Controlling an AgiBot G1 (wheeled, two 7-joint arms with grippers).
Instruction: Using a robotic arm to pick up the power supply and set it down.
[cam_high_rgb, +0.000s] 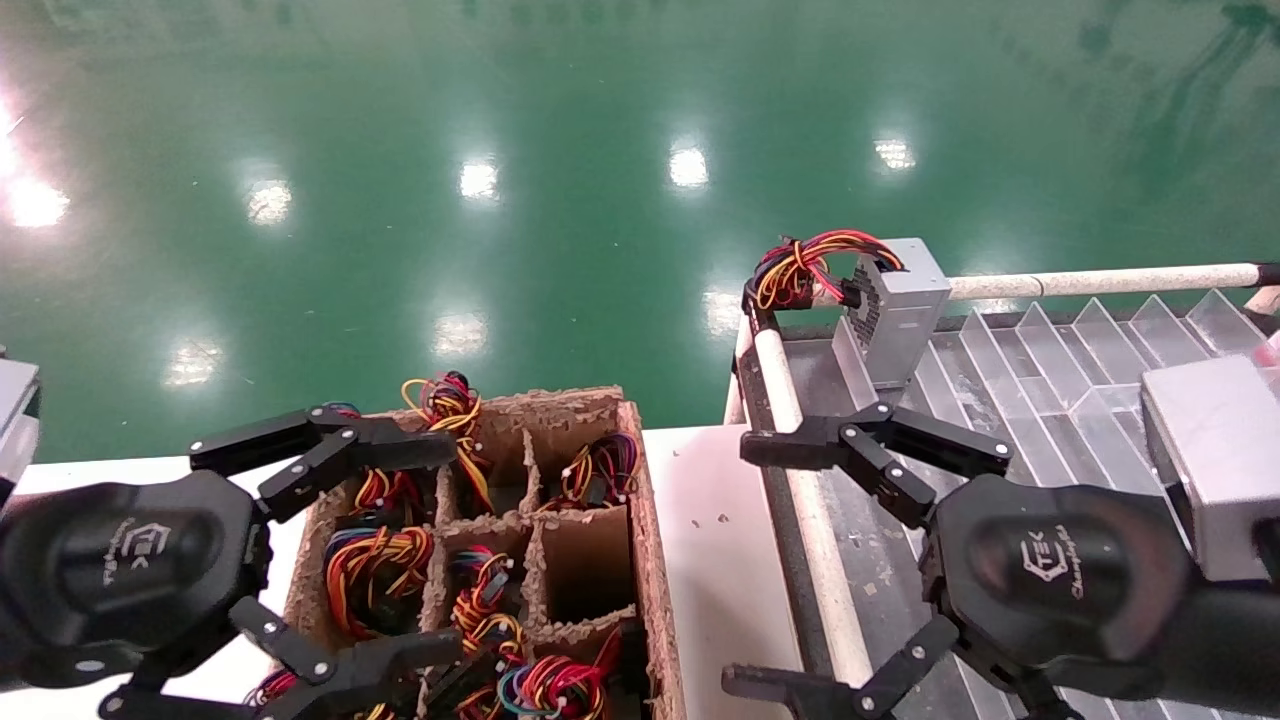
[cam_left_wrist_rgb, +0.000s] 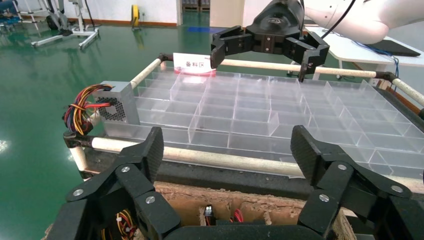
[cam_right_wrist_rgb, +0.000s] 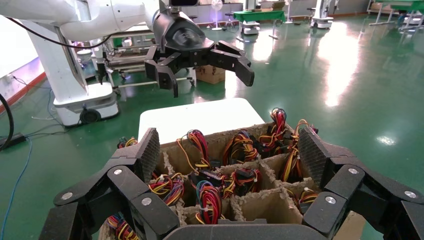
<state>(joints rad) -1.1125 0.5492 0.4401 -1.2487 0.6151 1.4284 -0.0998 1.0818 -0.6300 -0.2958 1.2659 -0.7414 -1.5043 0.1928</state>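
Black right gripper (cam_high_rgb: 800, 560) spread wide, empty, above clear divider tray (cam_high_rgb: 1080, 360) edge. Left gripper (cam_high_rgb: 330, 560) wide open too, over cardboard crate (cam_high_rgb: 655, 560). Silver-grey power supply (cam_high_rgb: 895, 305) upright in tray's far-left corner compartment, vent face w/ red/yellow wire bundle facing left.

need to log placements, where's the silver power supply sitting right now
In the head view the power supply stands on the right, in the far-left corner of the clear divider tray, beyond the open right gripper, its wire bundle overhanging the rail.

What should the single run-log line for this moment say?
left gripper: open, over cardboard box | right gripper: open, empty, over clear tray | power supply: in tray corner
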